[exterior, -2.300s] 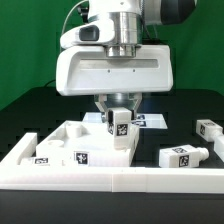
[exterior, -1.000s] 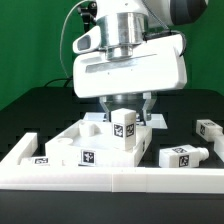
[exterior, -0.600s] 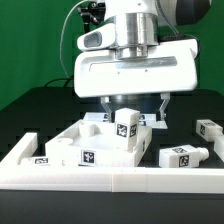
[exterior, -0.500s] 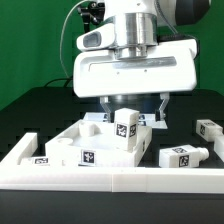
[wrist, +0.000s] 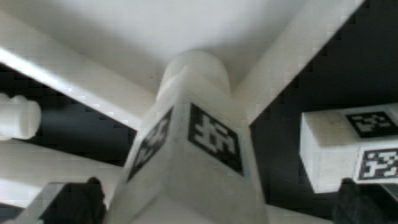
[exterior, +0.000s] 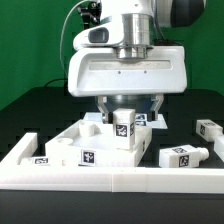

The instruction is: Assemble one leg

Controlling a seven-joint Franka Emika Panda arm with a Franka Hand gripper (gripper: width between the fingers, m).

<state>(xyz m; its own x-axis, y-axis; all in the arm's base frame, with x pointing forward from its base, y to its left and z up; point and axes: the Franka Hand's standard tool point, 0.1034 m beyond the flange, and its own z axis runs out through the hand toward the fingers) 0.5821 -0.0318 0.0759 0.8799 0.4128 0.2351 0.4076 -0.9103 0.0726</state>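
Note:
A white leg [exterior: 123, 127] with black-and-white tags stands upright on the large flat white panel [exterior: 85, 150]. My gripper [exterior: 128, 113] hangs straight over it, one finger on each side of the leg's top. In the wrist view the leg [wrist: 196, 140] fills the middle. The dark fingertips [wrist: 75, 203] sit at the two lower corners, with a gap between each of them and the leg. The gripper [wrist: 217, 206] is open and holds nothing.
Two more white legs lie on the black table at the exterior view's right, one near [exterior: 182, 156] and one farther back [exterior: 208, 130]. A white rail [exterior: 110, 182] runs along the front. Tagged white blocks [wrist: 365, 140] also show in the wrist view.
The gripper was shut on the leg; it has let go and opened wide. The hand moved a little right, then shifted slightly left. The leg stays upright on the panel.

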